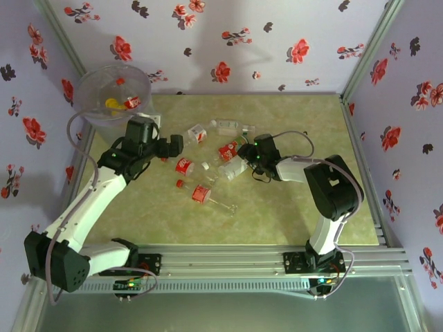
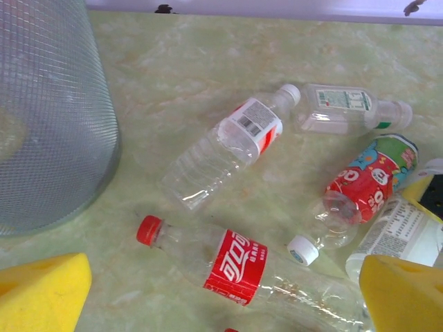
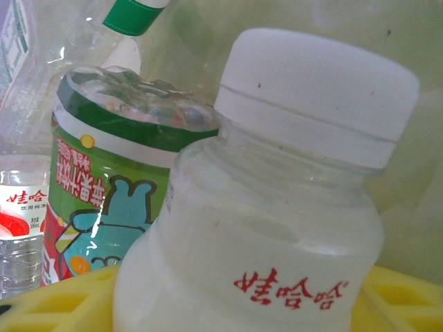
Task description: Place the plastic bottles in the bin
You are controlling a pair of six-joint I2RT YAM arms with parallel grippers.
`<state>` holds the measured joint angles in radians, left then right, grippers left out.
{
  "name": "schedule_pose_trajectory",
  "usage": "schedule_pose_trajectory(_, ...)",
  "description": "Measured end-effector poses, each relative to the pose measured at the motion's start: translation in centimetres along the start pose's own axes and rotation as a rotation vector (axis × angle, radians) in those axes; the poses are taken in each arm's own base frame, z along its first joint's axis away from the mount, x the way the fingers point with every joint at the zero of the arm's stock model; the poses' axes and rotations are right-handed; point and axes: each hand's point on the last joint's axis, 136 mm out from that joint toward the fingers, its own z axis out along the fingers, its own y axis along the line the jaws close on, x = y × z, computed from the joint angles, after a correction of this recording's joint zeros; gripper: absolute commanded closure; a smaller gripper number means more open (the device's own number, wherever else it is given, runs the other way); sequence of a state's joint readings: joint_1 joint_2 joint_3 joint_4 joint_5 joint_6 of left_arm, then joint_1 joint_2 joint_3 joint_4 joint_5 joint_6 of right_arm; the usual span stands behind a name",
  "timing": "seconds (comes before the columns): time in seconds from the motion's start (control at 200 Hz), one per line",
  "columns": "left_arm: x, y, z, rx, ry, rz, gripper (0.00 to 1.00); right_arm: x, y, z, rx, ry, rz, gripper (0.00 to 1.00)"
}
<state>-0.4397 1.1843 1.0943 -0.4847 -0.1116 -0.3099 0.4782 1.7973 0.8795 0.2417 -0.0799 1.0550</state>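
Near strip of the table (image 1: 277, 221), just past the arm bases, is bare, with open room there and along the right edge. The nearest red-label bottle (image 1: 202, 195) lies flat left of centre. The other loose plastic bottles (image 1: 208, 130) cluster mid-table between the two grippers, all on their sides.

Left gripper (image 1: 172, 146) has its jaws spread wide and holds nothing. It hangs over a cola bottle (image 2: 235, 268) with a red cap, close to the bin. Right gripper (image 1: 243, 154) is down in the cluster. A white-capped bottle (image 3: 277, 207) sits between its yellow pads (image 3: 62, 304), but I can't tell whether they press on it. A cartoon-label bottle (image 3: 104, 200) lies right beside it.

The bin (image 1: 78, 97) stands in the far-left corner, close to the left wall (image 1: 34, 159) and the back wall (image 1: 277, 41). Inside it are a yellow bottle (image 1: 111, 105) and a red-labelled one (image 1: 132, 102).
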Motion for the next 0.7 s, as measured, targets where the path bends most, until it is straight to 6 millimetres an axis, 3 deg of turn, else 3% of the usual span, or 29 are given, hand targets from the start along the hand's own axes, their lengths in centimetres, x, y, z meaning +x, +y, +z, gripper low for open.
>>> schedule_pose_trajectory(0.16,0.5,-2.3,0.0,0.089,0.014,0.009,0.00,-0.5,0.6,-1.4,0.000,-0.019,-0.045,0.44)
schedule_pose_trajectory(0.42,2.0,-8.6,-0.1,0.374,0.084,0.047,0.00,-2.2,4.7,-8.2,-0.102,-0.055,-0.227,0.48)
schedule_pose_trajectory(0.7,4.0,-15.3,-0.7,0.679,0.155,0.095,0.00,0.0,6.9,-12.3,-0.198,0.105,-0.500,0.52)
